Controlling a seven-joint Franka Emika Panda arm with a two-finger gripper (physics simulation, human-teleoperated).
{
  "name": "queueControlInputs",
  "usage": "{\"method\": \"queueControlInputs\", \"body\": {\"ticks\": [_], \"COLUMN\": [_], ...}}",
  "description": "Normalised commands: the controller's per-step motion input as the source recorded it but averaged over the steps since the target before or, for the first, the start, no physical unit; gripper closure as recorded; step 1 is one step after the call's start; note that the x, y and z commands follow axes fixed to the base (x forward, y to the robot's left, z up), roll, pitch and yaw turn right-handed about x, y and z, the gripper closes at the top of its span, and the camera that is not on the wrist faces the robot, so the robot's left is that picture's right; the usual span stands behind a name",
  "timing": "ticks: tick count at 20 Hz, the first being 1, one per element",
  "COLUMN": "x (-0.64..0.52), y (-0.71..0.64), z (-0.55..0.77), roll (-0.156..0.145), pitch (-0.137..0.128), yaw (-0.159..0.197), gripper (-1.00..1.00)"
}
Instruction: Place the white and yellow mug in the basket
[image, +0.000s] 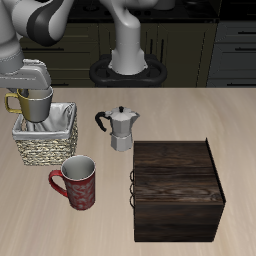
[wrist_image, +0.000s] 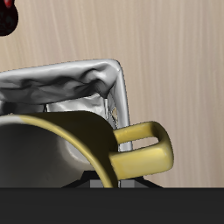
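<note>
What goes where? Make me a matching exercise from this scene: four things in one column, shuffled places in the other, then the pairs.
Things:
1. white and yellow mug
2. basket
3. red mug
4. moka pot

Places:
A. nearest the table's front edge of these four
B. held by the tool above the basket
C. just behind the dark wooden box
D. directly under the tool

Pairs: 1-B, 2-D, 3-A, 4-C
</note>
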Motion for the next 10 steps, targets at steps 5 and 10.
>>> {"method": "queueControlInputs", "body": {"ticks": [5,10], "x": [0.03,-0.03], "y": [0.16,0.11], "z": [-0.42,-0.3], "roll": [0.032,0.017], "pitch": [0.077,0.061], "yaw": [-0.032,0.0], "gripper": [-1.0,-1.0]}}
